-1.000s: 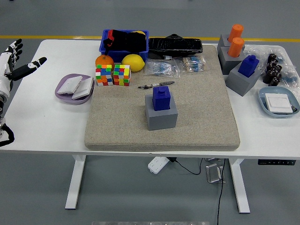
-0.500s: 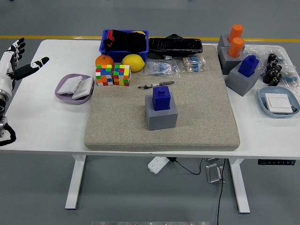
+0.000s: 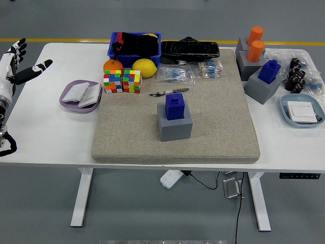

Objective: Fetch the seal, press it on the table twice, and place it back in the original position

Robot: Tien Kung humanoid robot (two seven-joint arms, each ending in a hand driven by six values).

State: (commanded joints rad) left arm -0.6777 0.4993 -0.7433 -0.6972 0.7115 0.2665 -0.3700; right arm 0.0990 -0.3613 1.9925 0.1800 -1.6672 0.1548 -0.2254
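1. Sitting upright in its grey block holder (image 3: 174, 125), the blue seal (image 3: 175, 106) stands near the middle of the beige felt mat (image 3: 218, 117), untouched.
2. The left hand (image 3: 14, 63) hovers at the table's far-left edge, well apart from the seal, fingers spread and holding nothing.
3. The right hand is out of view.
4. The seal looks like a rigid, light plastic block with a small knob on top; it should not deform.
5. Pinching its flat side faces above the holder seems safest; smooth sides may slip, so lift straight up.
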